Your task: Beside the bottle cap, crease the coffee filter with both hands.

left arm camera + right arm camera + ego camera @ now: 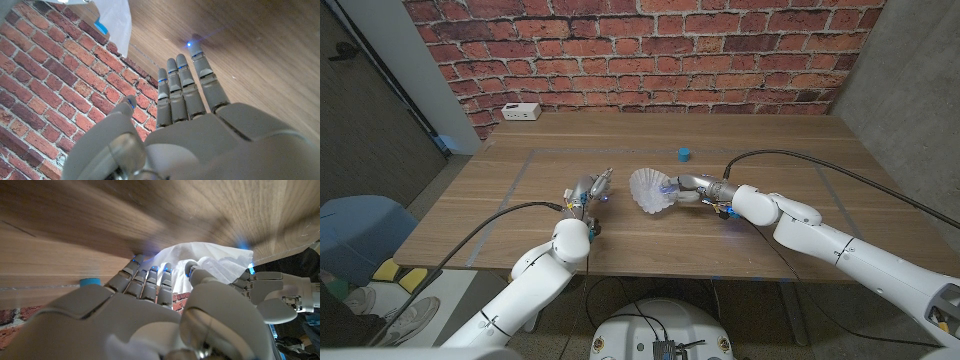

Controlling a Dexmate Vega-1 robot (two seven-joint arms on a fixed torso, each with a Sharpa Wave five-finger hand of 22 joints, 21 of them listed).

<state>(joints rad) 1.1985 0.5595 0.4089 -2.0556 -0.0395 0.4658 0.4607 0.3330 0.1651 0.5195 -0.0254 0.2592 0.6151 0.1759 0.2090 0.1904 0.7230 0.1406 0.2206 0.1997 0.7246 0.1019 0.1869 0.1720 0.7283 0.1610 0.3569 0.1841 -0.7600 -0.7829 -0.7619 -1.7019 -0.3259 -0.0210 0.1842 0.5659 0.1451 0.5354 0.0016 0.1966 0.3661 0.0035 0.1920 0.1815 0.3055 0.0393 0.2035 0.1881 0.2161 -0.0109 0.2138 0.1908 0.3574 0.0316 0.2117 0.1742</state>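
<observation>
The white pleated coffee filter [648, 190] stands tipped on its side at the table's middle. My right hand [688, 190] holds its right rim, thumb and fingers pinching the paper; in the right wrist view the filter [225, 260] bulges past that hand [150, 305]. My left hand [588, 192] is a little to the filter's left, apart from it, fingers straight, holding nothing. In the left wrist view the left hand [185, 100] reaches toward the filter's edge [115, 20]. The blue bottle cap [684, 153] lies just behind the filter, also seen as a cap [90, 282] beyond my right fingers.
A white box [522, 111] sits at the table's back left by the brick wall [640, 50]. Black cables trail along both arms over the wooden table [800, 160]. Blue bins and a yellow object lie on the floor at left.
</observation>
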